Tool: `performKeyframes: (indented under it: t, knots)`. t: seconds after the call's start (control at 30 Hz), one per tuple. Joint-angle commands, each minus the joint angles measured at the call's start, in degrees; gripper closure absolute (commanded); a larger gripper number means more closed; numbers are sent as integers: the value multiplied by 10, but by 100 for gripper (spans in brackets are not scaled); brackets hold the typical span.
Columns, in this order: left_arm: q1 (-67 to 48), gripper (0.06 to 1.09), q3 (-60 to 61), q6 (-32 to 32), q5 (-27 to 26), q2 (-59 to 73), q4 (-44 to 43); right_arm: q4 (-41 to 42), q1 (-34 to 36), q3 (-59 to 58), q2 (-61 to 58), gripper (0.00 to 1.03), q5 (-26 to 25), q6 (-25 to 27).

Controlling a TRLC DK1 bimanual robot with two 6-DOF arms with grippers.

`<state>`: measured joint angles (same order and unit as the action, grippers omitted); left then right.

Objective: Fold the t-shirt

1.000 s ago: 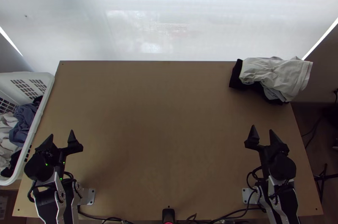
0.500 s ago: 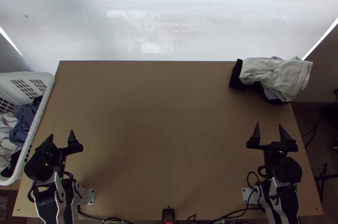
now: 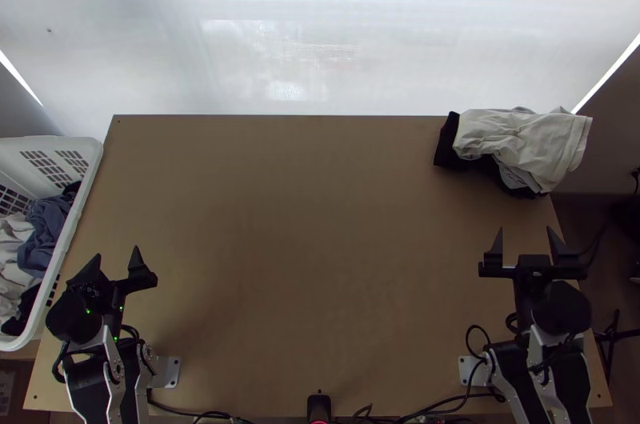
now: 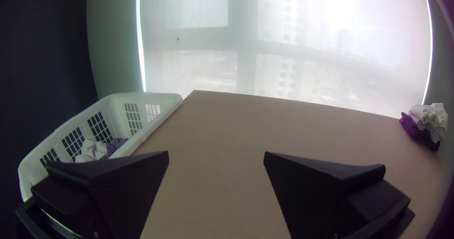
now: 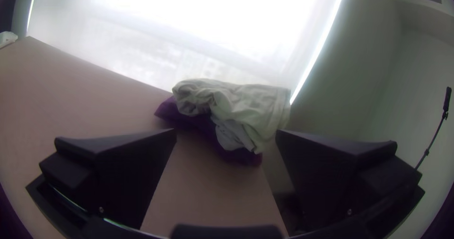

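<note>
R gripper (image 3: pixel 526 230) outward; wht cloth (image 3: pixel 524 138) rumpled

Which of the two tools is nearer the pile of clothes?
The right arm's tool: it stands open on the same side as the pile, whereas the left arm's tool is on the opposite side, near the white basket.
</note>
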<state>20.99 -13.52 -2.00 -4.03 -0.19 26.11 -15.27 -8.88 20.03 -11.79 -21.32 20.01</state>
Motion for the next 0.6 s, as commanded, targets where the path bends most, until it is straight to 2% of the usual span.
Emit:
performKeyframes:
  t: [0.0,0.07,0.17,0.27,0.3,0.37,0.43,0.57]
  knots:
    - [0,10,0,0,0,0,0,-100,16,169,-204,5,-28,-51]
    - [0,10,0,0,0,0,0,-124,12,214,-243,5,-28,-67]
    - [0,10,0,0,0,0,0,-193,12,292,-302,5,-28,-144]
    - [-10,10,0,1,-1,0,0,-275,4,356,-358,5,-28,-199]
    - [-12,10,-2,-6,0,-1,0,-293,-5,366,-366,5,-28,-208]
    - [-11,10,-9,-69,20,-1,-16,-308,-22,375,-370,5,-28,-209]
    - [-10,10,-45,-133,21,-1,12,-326,-40,384,-364,5,-27,-220]
    - [-10,10,-74,-111,21,26,-4,-352,-17,412,-382,5,-6,-244]
